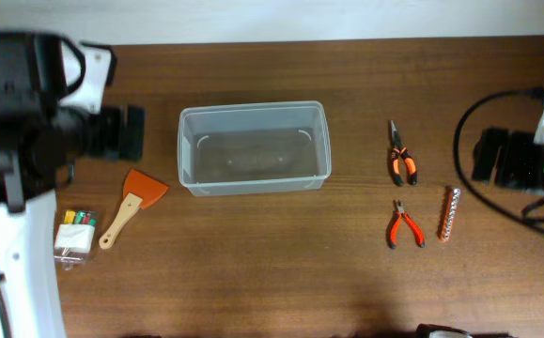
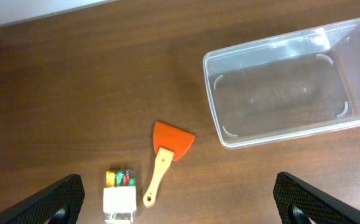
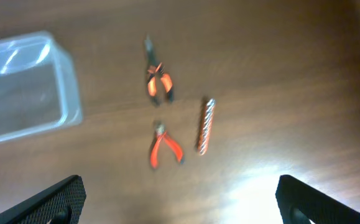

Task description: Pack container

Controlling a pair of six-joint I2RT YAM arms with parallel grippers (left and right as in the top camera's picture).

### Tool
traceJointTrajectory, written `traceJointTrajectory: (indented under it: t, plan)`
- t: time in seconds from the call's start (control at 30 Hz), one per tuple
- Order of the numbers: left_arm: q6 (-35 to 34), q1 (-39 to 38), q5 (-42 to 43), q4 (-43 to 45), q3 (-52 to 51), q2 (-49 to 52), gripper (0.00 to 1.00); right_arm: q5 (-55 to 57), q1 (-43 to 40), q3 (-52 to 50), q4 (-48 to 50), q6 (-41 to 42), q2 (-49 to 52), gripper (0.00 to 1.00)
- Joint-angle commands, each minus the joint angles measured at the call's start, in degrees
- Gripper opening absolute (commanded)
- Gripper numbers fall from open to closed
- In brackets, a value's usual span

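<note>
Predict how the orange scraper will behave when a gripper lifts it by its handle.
The scraper looks stiff and probably light: thin flat blade, slim wooden handle. Lying flat, it is unlikely to roll. Held at the handle end, the wider blade may tip it downward.

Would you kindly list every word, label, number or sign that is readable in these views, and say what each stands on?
No text can be read anywhere.
Container: clear plastic, no print visible.
Small box: a white patch, too small to show any lettering.
Scraper, upper pliers, lower pliers, metal rod: no markings visible; the right wrist view is blurred.
</note>
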Motion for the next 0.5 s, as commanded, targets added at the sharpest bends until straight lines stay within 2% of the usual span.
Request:
traceJointTrajectory:
  t: [0.0,0.13,0.17,0.27,0.47]
  plan:
    - [-0.6,0.1,0.0,4.4,-14.7,-4.5,0.99,-4.6,2.0,-8.9,-0.2,1.2,-2.6,0.99]
    - [-1.4,0.2,0.0,10.7,-28.2,-7.7,0.99,-4.6,4.6,-20.5,4.4,-0.3,-2.8,0.98]
    - [-3.0,0.8,0.0,13.7,-33.5,-8.0,0.99,-4.6,5.7,-26.0,8.8,-2.1,-1.9,0.99]
    - [-4.9,2.8,0.6,17.8,-40.3,-7.8,0.99,-4.6,7.4,-32.8,17.3,-5.7,1.4,0.99]
    - [-4.9,8.8,5.0,22.7,-46.5,-7.8,0.99,-5.0,7.8,-34.7,28.4,-10.8,13.9,0.98]
